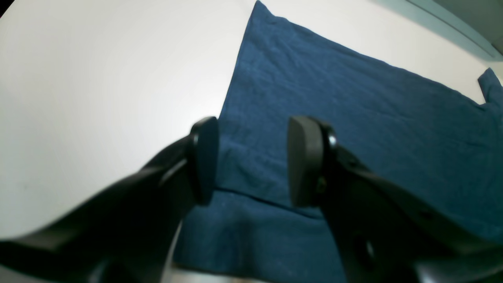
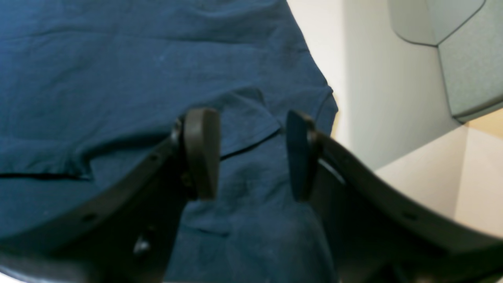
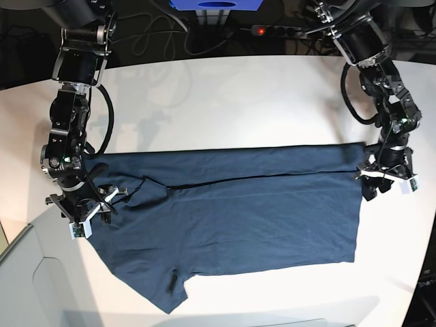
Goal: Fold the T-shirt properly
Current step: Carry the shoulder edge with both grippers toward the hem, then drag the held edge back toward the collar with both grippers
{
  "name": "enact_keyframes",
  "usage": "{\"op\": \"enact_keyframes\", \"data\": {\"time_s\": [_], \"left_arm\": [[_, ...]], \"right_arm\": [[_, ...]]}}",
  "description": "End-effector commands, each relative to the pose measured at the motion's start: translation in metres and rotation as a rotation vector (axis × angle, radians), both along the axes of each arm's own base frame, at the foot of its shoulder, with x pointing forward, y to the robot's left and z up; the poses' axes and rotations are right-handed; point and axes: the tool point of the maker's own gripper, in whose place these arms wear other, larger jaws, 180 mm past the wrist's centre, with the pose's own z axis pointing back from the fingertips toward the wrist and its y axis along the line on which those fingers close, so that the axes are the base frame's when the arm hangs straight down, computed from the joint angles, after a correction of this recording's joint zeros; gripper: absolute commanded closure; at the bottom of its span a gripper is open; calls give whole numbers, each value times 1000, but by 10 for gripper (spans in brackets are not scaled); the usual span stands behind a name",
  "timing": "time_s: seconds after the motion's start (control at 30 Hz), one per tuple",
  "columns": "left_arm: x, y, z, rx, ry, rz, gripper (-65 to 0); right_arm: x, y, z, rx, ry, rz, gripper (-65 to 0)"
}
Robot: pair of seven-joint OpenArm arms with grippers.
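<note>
Your base view alone shows the whole dark navy-blue cotton T-shirt (image 3: pixel 231 225) spread flat across the white worktop (image 3: pixel 225 102), one long strip folded over. Both wrist views show jaws apart, holding nothing: left gripper (image 1: pixel 251 161) over the hem corner, right gripper (image 2: pixel 251 153) above the sleeve.

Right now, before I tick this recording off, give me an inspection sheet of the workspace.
Surface: white table, bare around the garment.
Job's things: T-shirt spread wide, its far strip folded over along the length, one sleeve hanging towards the near edge.
Clutter: nothing seen.
Grippers: left pincer open over the shirt's edge; right pincer open over the folded sleeve end; neither holds cloth.
Cables: black leads and a power strip behind the table.
Surroundings: dark background, grey panel at a near corner.
</note>
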Motion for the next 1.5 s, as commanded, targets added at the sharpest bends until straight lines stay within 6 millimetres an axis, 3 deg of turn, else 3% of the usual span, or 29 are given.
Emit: {"op": "enact_keyframes", "data": {"time_s": [0.0,0.13,0.3,0.47,0.83,1.1,1.2,1.33,1.47], "left_arm": [[6,6,27,31,-76,3,-284],[-15,24,18,37,-50,55,-284],[-34,35,-36,-40,72,95,-285],[-41,35,-65,-88,138,106,-285],[-41,24,-76,-97,167,79,-285],[-46,16,-84,-98,193,58,-281],[-52,16,-89,-99,208,59,-214],[-52,16,-89,-95,210,59,-10],[-51,16,-89,-95,209,59,0]], "right_arm": [[8,-4,20,-8,-63,4,-259],[-3,-19,14,-49,-41,-1,-259],[-19,-19,9,-67,-36,7,-265],[-35,-16,7,-81,-31,18,-266],[-47,-19,11,-114,-33,26,-266],[-51,-49,15,-116,-38,-56,-266],[-51,-56,17,-136,-37,-56,-262],[-52,-59,12,-136,-20,-58,-261],[-55,-64,-14,-113,48,-73,-261]]}}
